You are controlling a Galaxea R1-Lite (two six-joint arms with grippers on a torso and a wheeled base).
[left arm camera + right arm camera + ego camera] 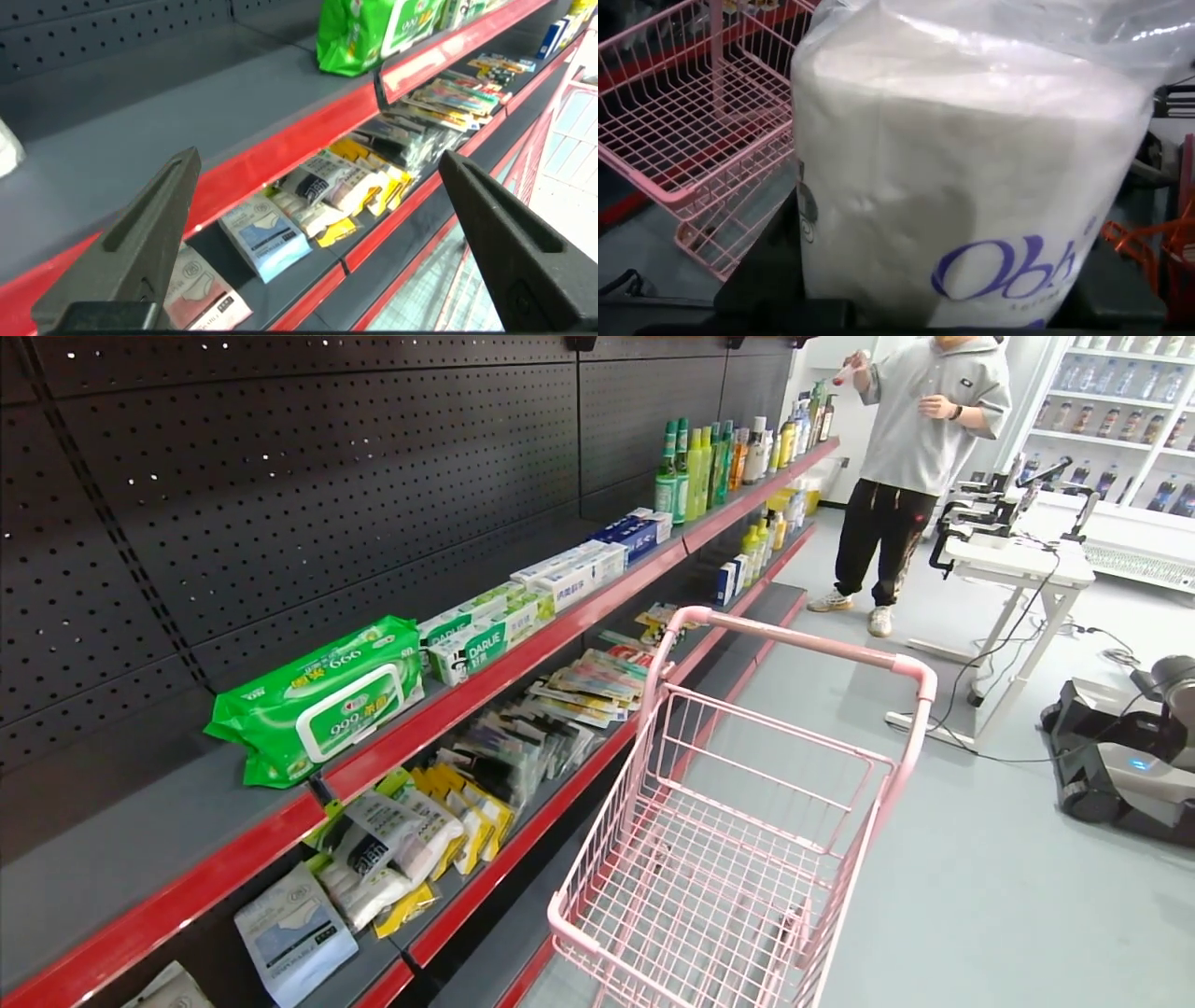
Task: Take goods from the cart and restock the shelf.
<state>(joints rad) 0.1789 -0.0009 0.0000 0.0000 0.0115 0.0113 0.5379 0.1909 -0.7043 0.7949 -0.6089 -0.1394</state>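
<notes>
The right gripper point(924, 313) is clamping 1 white plastic-wrapped pack point(971, 168) just outside the pink cart point(794, 649). The left gripper point(313, 243), jaws wide apart, is facing the shelf point(140, 840), whose bare end is lying leftward, nearer the left arm; the pack likely needs carrying across.

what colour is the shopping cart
Pink all over. The cart shows best in the head view.
</notes>
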